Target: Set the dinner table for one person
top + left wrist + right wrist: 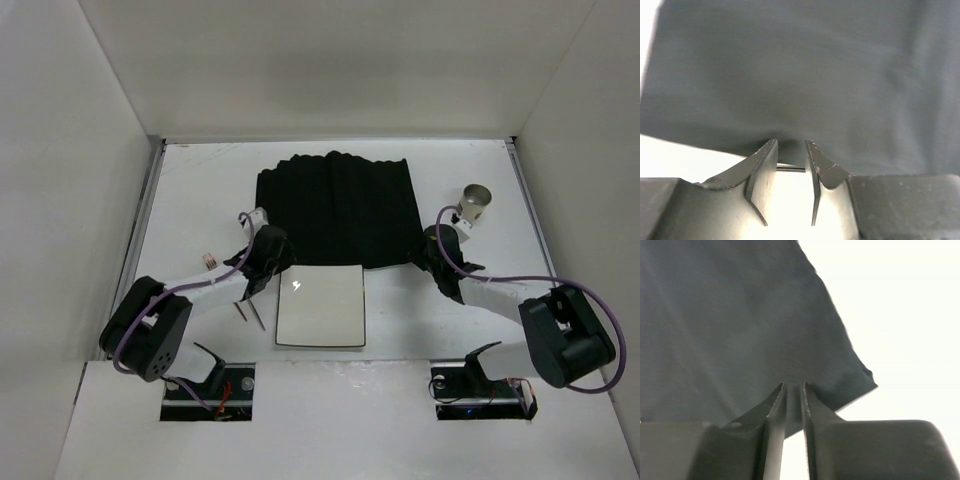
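The black cloth mat lies wrinkled at the back middle of the white dinner table. My left gripper is at the mat's near left corner. In the left wrist view the gripper is open, its tips at the edge of the mat, with bright table showing between the jaws. My right gripper is at the mat's near right corner. In the right wrist view it is slightly open at the mat's edge. A square white plate lies just in front of the mat.
A grey cup stands upright at the right, beside the right wrist. Two thin sticks lie left of the plate, under the left arm. A small pale item lies further left. White walls enclose the table.
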Robot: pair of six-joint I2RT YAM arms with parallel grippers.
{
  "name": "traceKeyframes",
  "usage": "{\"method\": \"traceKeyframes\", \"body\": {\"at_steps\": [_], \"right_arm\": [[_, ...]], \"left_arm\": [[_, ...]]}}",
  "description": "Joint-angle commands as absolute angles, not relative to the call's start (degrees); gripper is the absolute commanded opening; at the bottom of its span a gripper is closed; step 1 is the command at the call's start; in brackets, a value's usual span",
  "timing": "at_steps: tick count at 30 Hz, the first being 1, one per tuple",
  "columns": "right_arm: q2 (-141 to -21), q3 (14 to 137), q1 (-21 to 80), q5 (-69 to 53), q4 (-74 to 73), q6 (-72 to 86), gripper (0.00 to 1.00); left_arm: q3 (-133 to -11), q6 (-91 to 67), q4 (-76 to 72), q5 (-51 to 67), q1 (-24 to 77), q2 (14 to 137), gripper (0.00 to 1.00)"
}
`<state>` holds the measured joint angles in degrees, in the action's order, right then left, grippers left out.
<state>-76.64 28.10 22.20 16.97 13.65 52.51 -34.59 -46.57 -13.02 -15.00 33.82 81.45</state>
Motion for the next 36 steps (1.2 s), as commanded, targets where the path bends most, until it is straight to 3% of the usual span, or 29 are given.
{"method": "traceKeyframes", "body": {"at_steps": [1, 10, 14, 24, 30, 36], "right_arm": [[-76.3, 27.5, 22.5, 17.8, 14.4, 52.9, 0.29], [-57.4, 20.5, 36.6, 21.9, 11.3, 50.7, 0.55], [-50.7, 18.0, 44.6, 18.8, 4.5, 51.4, 0.61], [-35.4, 12.6, 54.1, 11.1, -8.3, 60.3, 0.65], [-39.3, 12.7, 56.8, 5.3, -7.7, 61.2, 0.64], [-47.9, 11.6, 59.5, 1.2, 2.3, 63.0, 0.64]], "left_arm": [[-30.0, -46.7, -13.5, -17.9, 30.6, 76.7, 0.27], [-23.9, -46.9, -16.3, -17.8, 26.2, 73.2, 0.32], [-23.2, -46.9, -16.3, -17.8, 25.4, 71.8, 0.33], [-23.2, -47.0, -15.9, -15.9, 26.5, 68.5, 0.33], [-23.2, -47.0, -16.1, -15.3, 26.7, 68.6, 0.34], [-23.3, -47.0, -16.2, -14.8, 26.5, 68.9, 0.34]]}}
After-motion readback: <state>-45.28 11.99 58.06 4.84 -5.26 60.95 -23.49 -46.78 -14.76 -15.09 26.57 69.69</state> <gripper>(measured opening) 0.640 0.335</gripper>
